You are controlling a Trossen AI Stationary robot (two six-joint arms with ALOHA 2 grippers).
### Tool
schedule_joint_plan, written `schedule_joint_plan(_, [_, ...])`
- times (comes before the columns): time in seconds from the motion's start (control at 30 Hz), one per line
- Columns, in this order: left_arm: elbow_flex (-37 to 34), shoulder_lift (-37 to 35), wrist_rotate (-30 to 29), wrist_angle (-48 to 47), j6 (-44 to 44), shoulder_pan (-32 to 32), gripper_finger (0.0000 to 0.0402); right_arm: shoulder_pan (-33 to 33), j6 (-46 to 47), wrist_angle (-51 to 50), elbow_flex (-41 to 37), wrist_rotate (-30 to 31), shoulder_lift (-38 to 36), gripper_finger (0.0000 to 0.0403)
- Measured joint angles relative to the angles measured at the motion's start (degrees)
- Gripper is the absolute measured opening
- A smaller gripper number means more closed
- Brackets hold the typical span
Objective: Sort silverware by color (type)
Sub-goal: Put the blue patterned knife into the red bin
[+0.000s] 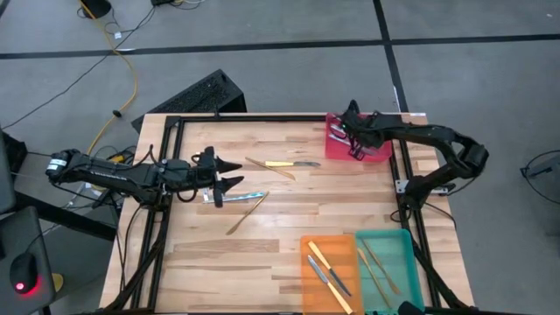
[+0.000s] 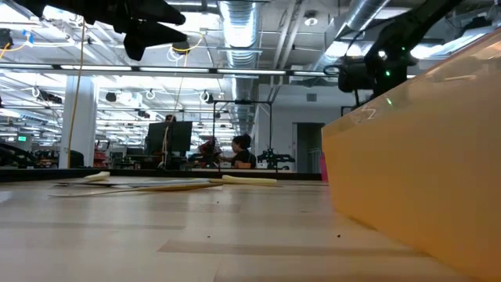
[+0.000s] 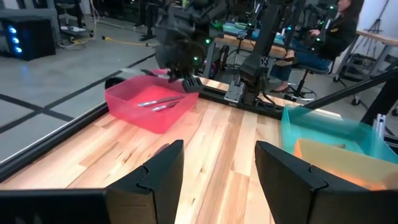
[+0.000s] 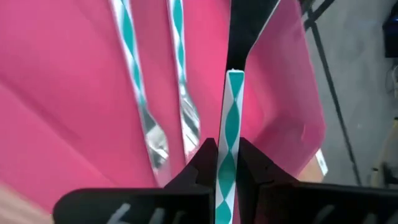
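Clamped between the right tool's [image 4: 227, 163] fingers, nearest the wrist camera, a teal-striped utensil [image 4: 231, 134] is held over the red tray [image 1: 339, 149], where two matching pieces [image 4: 152, 87] already lie. Release is best made low and parallel to them. On the table [image 1: 219, 254], loose silverware [image 1: 278, 164] awaits sorting near the left tool [image 1: 229, 173], spread open and empty. Orange tray [image 1: 320, 289] and teal tray [image 1: 395, 242] hold others.

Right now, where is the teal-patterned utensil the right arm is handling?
The teal-patterned utensil is clamped in the right pincer, held over the red tray at the table's far right corner, above two matching utensils lying inside.
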Motion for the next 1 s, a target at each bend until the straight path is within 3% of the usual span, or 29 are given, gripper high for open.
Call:
schedule_joint_plan(0.47, [0.0, 0.0, -1.5, 0.1, -0.9, 0.0, 0.0180, -7.4, -6.1, 6.5, -3.0, -11.8, 0.2, 0.0037])
schedule_joint_plan(1.0, [0.0, 0.0, -1.5, 0.0, -0.6, 0.0, 0.0180, -12.6, -7.9, 7.5, -3.0, -19.2, 0.3, 0.0038])
